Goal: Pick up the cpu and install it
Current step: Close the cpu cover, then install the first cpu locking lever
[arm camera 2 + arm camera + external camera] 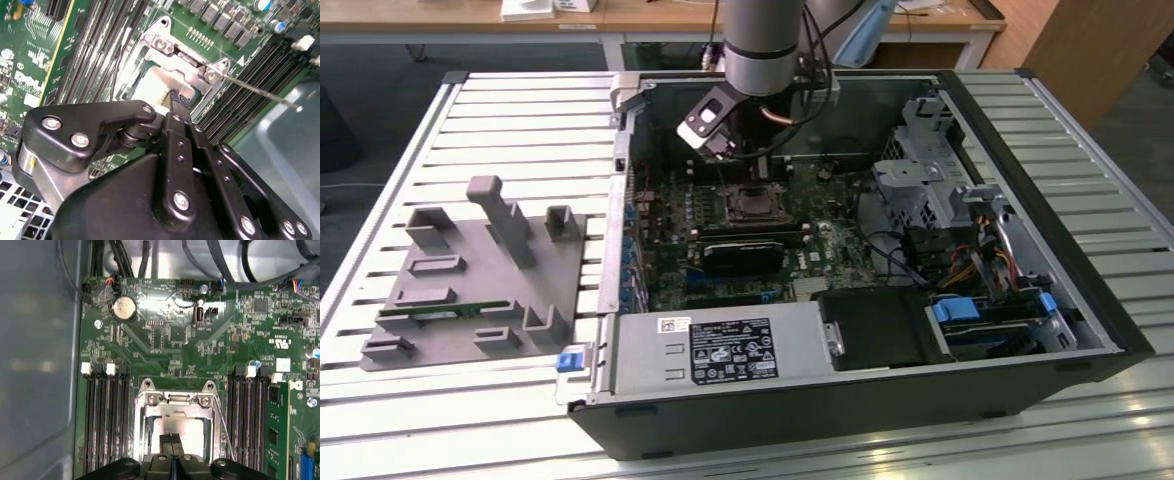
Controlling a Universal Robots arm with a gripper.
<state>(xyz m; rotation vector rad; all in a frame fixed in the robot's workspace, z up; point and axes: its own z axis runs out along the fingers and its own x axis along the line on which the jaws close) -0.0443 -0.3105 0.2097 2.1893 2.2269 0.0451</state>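
My arm (761, 45) reaches down into the open computer case (1067, 300), above the dark square socket (750, 205) on the motherboard. In both wrist views the cpu (189, 426) (150, 84) shows as a shiny silver square lying flat inside the socket's metal frame (175, 400). My gripper (172, 440) (178, 98) is shut, its two black fingertips pressed together with nothing between them. The tips sit over the middle of the cpu's top; I cannot tell whether they touch it.
Black memory slots (107, 425) flank the socket, and a green memory stick (277, 430) stands in one. A thin lever rod (260, 90) juts out beside the frame. A grey tray (467, 270) lies on the slatted table at the exterior view's left.
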